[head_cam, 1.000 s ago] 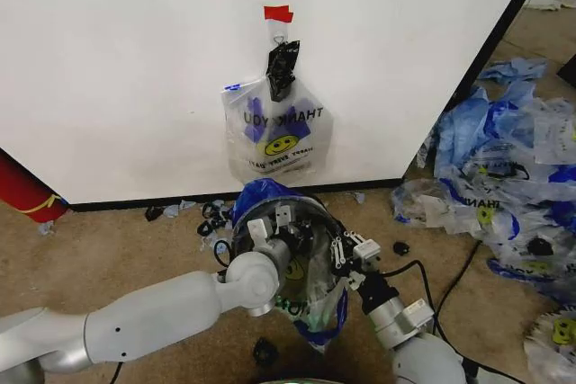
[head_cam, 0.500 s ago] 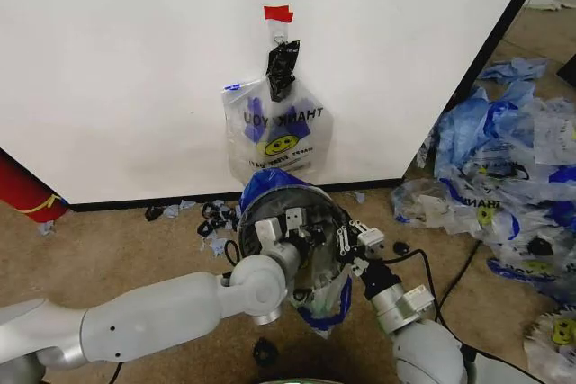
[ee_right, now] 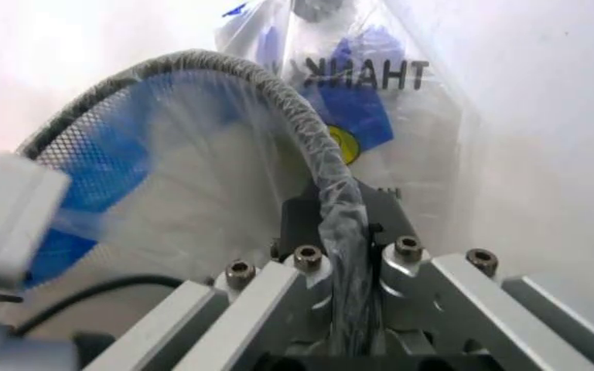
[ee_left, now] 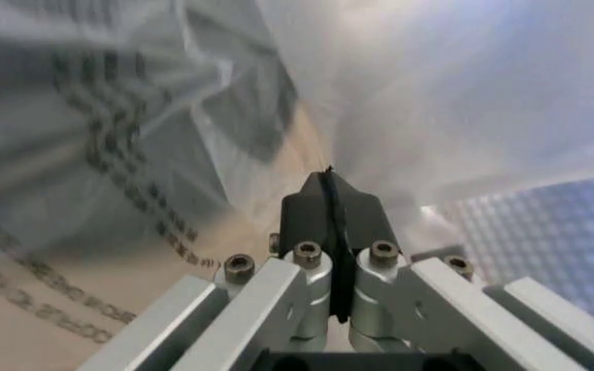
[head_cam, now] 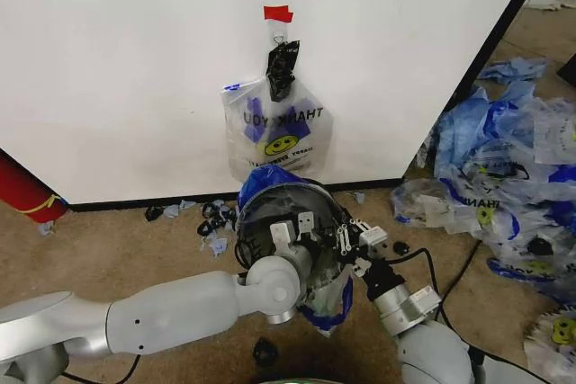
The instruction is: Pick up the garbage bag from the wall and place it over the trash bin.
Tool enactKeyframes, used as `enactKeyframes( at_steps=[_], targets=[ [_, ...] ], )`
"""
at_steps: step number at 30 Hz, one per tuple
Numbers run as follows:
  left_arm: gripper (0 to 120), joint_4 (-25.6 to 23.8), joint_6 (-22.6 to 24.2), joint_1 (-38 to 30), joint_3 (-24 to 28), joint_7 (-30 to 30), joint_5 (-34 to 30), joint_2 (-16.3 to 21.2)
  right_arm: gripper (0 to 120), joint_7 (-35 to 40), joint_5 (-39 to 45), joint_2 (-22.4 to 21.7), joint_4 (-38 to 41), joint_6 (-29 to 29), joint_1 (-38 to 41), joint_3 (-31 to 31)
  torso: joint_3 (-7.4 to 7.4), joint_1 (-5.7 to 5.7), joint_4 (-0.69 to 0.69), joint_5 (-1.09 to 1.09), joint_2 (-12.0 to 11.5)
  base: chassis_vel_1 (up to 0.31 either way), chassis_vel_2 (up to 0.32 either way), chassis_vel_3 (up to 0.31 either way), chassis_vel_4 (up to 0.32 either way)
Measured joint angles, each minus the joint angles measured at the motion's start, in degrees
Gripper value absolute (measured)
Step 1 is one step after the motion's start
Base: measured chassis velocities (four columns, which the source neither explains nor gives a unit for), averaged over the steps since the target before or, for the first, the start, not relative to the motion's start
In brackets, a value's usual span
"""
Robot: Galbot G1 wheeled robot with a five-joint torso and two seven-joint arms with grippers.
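Both arms are at the trash bin [head_cam: 286, 222], low centre of the head view, with a garbage bag [head_cam: 326, 299] draped over it. The right gripper [ee_right: 340, 255] is clamped on the rim with film wrapped round it; the left gripper [ee_left: 328, 224] has its jaws together inside the bag (on film, I'd guess). Best to tug the film down evenly without tipping the bin. Another bag [head_cam: 274, 137] hangs on the wall [head_cam: 117, 60] above.

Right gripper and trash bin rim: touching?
Touching. Right wrist view: right gripper fingers are closed on the bag-wrapped rim of the trash bin.
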Motion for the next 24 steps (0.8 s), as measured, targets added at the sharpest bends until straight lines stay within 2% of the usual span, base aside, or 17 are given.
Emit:
enactKeyframes(
  at_steps=[11,15,21,24],
  targets=[
    [0,-5.1,0.0,-0.9,-0.3,-1.4,-1.1,5.6,0,0.9,1.3,1.4,-1.8,-0.1,0.0,0.0,0.0,0.0,0.0,-0.01,0.0,0.0,0.0,0.0,0.0],
    [0,-5.4,0.0,-0.4,-1.0,-1.3,-0.8,6.8,0,1.3,1.9,2.1,-0.7,-0.6,-0.9,-0.3,0.0,0.0,0.0,-0.01,0.0,0.0,0.0,0.0,0.0],
    [0,-4.3,-0.1,0.6,-1.6,-1.1,0.2,6.3,0,1.4,1.9,2.2,0.6,-0.9,-1.2,-0.7,0.0,0.0,0.02,-0.01,0.0,0.0,0.0,0.0,0.0],
    [0,-1.9,-0.3,0.5,-2.0,-0.7,1.0,4.5,0,1.4,1.6,1.3,2.6,-1.0,-2.2,-0.8,0.0,0.0,-0.01,-0.01,0.0,0.0,0.0,0.0,0.0]
  ],
)
